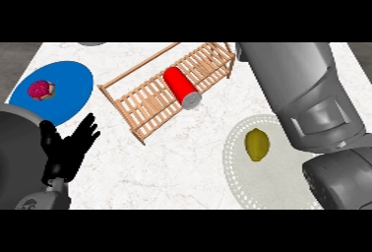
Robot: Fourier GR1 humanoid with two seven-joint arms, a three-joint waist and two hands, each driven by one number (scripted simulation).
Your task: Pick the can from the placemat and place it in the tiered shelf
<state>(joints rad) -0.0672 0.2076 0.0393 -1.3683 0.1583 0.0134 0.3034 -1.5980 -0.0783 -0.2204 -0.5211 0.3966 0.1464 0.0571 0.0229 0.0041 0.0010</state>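
Head view: red can point(178, 83) lies on its side in the wooden tiered shelf point(149, 104), grey end facing the view's lower right. The shelf sits slantwise on the white marble worktop point(167, 167). Left robot hand point(70, 144) shows at the lower left, open, fingers straight and spread upward, holding nothing, just below the blue plate point(71, 81). On the plate is a pink round item point(41, 90), possibly a doughnut. Right forearm point(305, 83) fills the right side; its robot hand is out of sight, so its state can't be told. A lemon point(256, 143) lies on the round white placemat point(240, 178), well apart from the can.
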